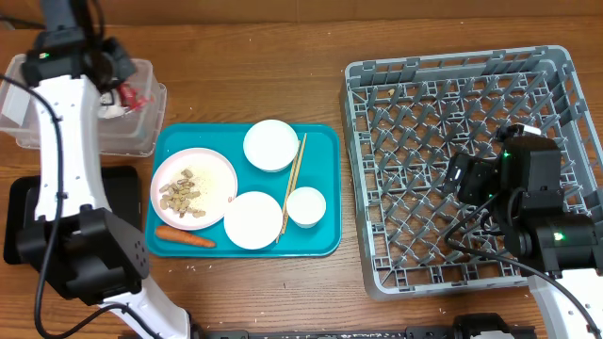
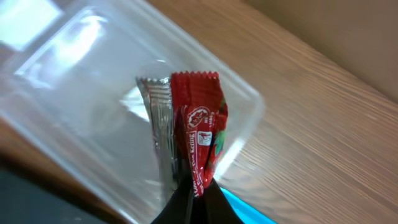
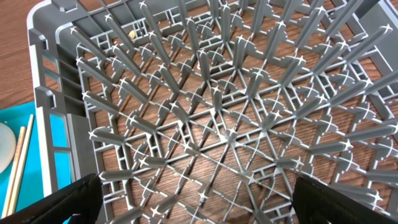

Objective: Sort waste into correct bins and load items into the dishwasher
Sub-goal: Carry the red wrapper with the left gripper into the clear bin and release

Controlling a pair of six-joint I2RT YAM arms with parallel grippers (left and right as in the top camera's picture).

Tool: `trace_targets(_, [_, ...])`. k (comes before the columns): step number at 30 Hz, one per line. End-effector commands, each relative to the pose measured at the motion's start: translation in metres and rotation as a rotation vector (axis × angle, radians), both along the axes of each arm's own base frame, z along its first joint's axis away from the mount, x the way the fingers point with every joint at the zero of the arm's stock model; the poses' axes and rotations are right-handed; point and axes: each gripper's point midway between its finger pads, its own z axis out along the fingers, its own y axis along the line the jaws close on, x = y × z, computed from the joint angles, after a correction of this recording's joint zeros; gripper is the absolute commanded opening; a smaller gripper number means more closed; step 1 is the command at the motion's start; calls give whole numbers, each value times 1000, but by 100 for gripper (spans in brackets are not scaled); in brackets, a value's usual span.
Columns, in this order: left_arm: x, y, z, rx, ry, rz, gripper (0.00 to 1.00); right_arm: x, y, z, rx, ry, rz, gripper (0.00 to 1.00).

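Now, left gripper [image 2: 194,204]: clenched on the red wrapper [image 2: 202,134], hanging over the clear tub [image 2: 68,93].
Right gripper [image 3: 199,208]: jaws spread wide, above the grey rack [image 3: 205,93] pegs.

Overhead view: bright, even light from above, shadows on counter [image 1: 283,75] faint and soft. White dishes [image 1: 271,144] on teal tray [image 1: 325,240] near blown out, little surface detail. Mild wide-angle bend toward frame edges.

Left wrist view: clear tub [image 2: 81,93] soft, out of focus, white glare patch top left. Red wrapper [image 2: 202,130] sharper, print readable as shapes only, silver edge glinting.

Right wrist view: grey rack [image 3: 217,112] crisp at centre, peg tops catching highlights. Bottom corners dark, blurred.
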Motion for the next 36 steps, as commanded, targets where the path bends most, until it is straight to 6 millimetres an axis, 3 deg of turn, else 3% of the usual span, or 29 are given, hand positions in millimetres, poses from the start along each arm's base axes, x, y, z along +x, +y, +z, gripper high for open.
trace_targets(1, [-1, 30, -8, 46, 15, 50, 20, 4, -2, 13, -4, -41, -10, 100])
trace_targets(3, [0, 41, -9, 49, 5, 72, 28, 4, -2, 13, -4, -40, -9, 100])
trace_targets(4, [0, 46, -9, 51, -2, 81, 41, 3, -2, 13, -4, -39, -9, 100])
trace_targets(5, [-1, 50, -8, 52, -7, 89, 60, 3, -2, 13, -4, -37, -9, 100])
trace_targets(8, [-3, 54, -9, 44, -6, 94, 62, 2, -2, 12, -4, -31, -10, 100])
trace_targets(21, [-12, 34, -21, -20, 59, 48, 69, 2, -2, 11, -4, -29, -9, 100])
trace_targets(28, [-24, 2, -34, -175, 118, -32, 74, 2, -1, 11, -1, -29, -7, 100])
trace_targets(33, [-27, -41, -38, -308, 145, -136, 79, 2, -1, 12, -1, -30, -7, 100])
trace_targets(36, [-27, -82, -41, -282, 195, -279, 80, 4, 1, 13, 8, -41, 0, 100])
